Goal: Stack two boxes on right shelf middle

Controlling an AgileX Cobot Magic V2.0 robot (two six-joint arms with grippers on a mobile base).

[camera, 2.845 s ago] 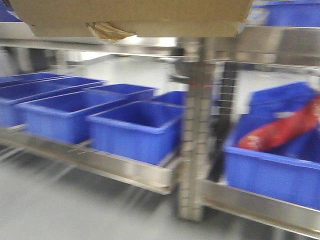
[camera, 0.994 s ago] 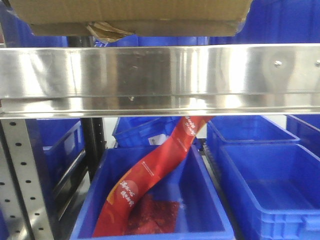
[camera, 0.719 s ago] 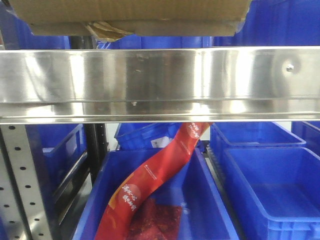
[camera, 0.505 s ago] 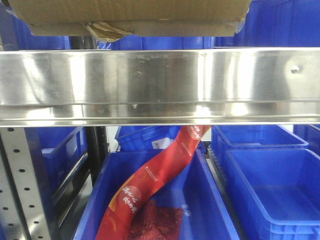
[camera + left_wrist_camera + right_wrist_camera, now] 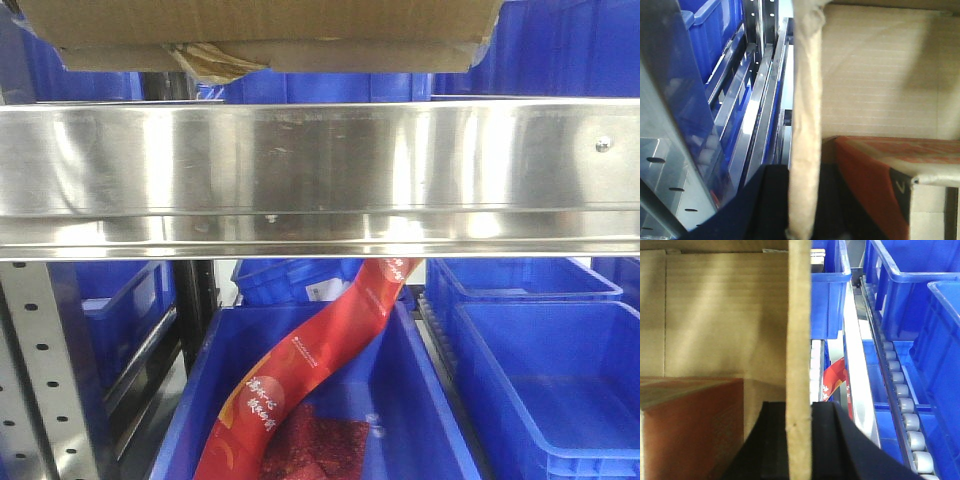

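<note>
- Cardboard fills the top of the front view: the box (image 5: 265, 30), held above the steel shelf lip (image 5: 320, 175), which now sits lower in frame than a second ago; the carry looks to be rising clear of the tier.
- Left gripper (image 5: 802, 200) pinches the box's left wall; right gripper (image 5: 799, 440) clamps the right wall.
- Inside, an orange carton (image 5: 880, 170) rests.
- Lower centre, a blue bin (image 5: 310, 400) holds a red packet (image 5: 310, 370); the neighbouring bin (image 5: 550, 370) appears empty.

Warehouse, steel racking (image 5: 320, 175), blue bins (image 5: 540, 370)
</note>
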